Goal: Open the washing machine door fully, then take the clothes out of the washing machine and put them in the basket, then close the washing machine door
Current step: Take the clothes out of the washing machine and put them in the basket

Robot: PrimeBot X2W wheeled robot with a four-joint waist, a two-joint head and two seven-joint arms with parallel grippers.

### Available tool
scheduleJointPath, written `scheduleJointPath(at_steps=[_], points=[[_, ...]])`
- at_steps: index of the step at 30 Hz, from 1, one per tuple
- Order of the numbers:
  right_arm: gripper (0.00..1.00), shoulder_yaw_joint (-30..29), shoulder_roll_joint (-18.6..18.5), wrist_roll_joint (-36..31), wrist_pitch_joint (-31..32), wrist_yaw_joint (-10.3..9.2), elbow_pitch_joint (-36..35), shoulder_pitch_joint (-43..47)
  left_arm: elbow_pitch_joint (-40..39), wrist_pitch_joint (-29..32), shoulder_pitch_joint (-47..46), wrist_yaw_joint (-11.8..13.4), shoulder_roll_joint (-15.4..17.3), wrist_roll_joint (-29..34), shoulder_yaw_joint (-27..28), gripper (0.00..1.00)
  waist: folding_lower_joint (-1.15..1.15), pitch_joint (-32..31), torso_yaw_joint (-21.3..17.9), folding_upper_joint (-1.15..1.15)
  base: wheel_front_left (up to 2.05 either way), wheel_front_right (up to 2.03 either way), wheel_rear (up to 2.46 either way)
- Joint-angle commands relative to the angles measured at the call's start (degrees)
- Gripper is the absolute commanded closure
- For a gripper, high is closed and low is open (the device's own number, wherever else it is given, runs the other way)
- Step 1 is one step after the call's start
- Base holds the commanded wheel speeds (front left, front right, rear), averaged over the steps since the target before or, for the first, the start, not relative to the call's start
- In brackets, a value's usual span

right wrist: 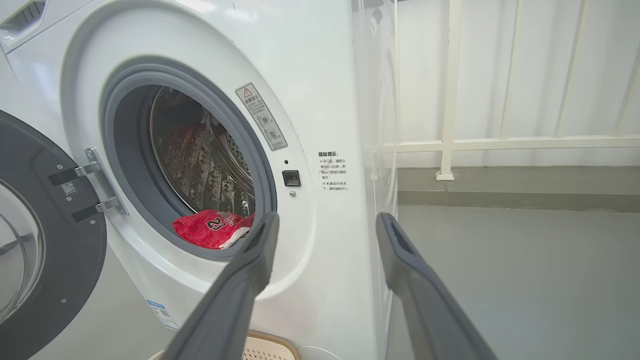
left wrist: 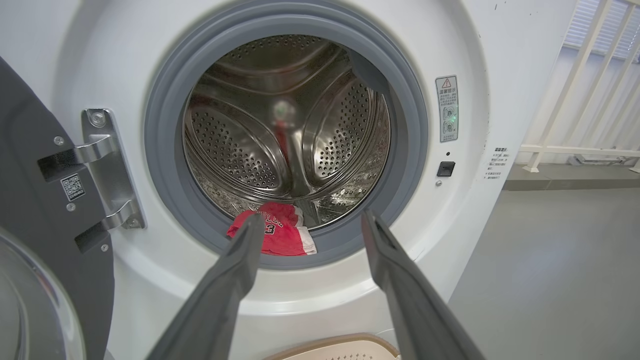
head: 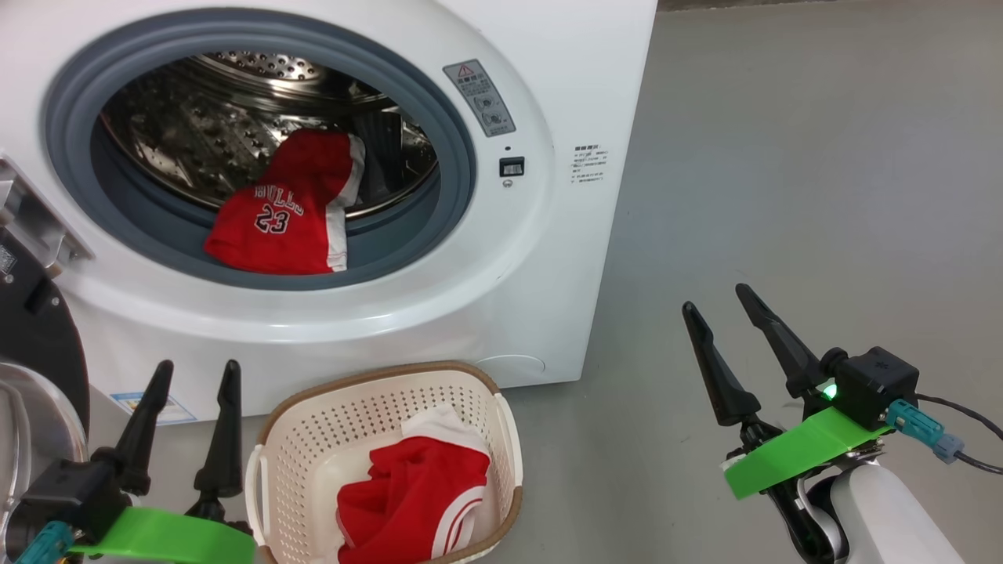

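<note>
Nearest of all, out in front of the washing machine (head: 548, 235), both grippers hang free with nothing between their fingers. The left gripper (head: 197, 368) has its two dark fingers spread apart and points at the lower front of the machine, before its hinge side. In the left wrist view those fingers frame the bottom of the machine's opening. The right gripper (head: 715, 298) is likewise spread wide and empty, out past the machine's front right corner, over the grey floor (head: 783, 157)

On the floor just in front of the machine, below its opening, stands the basket (head: 376, 374). In it lie the red shorts (head: 415, 486) with white stripes, bunched up, and a white garment (head: 439, 423) shows on the side nearer the machine

The washing machine door (head: 39, 329) is swung wide open from the machine on its hinge side, black frame and glass bowl clear of the opening. A small blue label (head: 157, 409) sits low on the machine's front

Further in, the red jersey (head: 282, 211) marked "BULLS 23" lies at the bottom of the machine's steel drum (head: 196, 117), its lower edge draped onto the grey seal (head: 458, 157), apart from both grippers

Beyond the machine's right side stands a white railing (right wrist: 450, 100)
</note>
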Motion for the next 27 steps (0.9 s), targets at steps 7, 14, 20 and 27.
scheduleJointPath(at_steps=[7, 14, 20, 27], points=[[0.00, 1.09, -0.14, 0.50, -0.26, 0.09, -1.50, 0.30, -0.85, -0.25, -1.36, 0.12, 1.46, -0.63, 2.04, 0.00, 0.00, 0.29, -0.03, 0.00, 0.00, 0.00, 0.00], [0.00, 0.87, -0.22, 0.27, -0.26, 0.09, -1.98, -0.11, -0.08, 0.69, -4.05, -0.37, 1.49, -0.10, 0.82, 0.00, 0.00, 2.00, 0.28, 0.00, 0.00, 0.00, 0.00], [0.00, 0.74, -0.07, -0.14, -0.26, 0.09, -2.43, -0.73, 2.13, 2.06, -8.36, -0.92, 1.51, 0.40, -0.06, 0.00, 0.00, 3.92, 0.31, 0.00, 0.00, 0.00, 0.00], [0.00, 0.29, 0.52, -0.71, -0.26, 0.09, -2.90, -1.65, 9.21, 4.47, -16.86, -2.86, 0.93, 0.80, -1.84, 0.00, 0.00, 7.63, 0.27, 0.00, 0.00, 0.00, 0.00]])
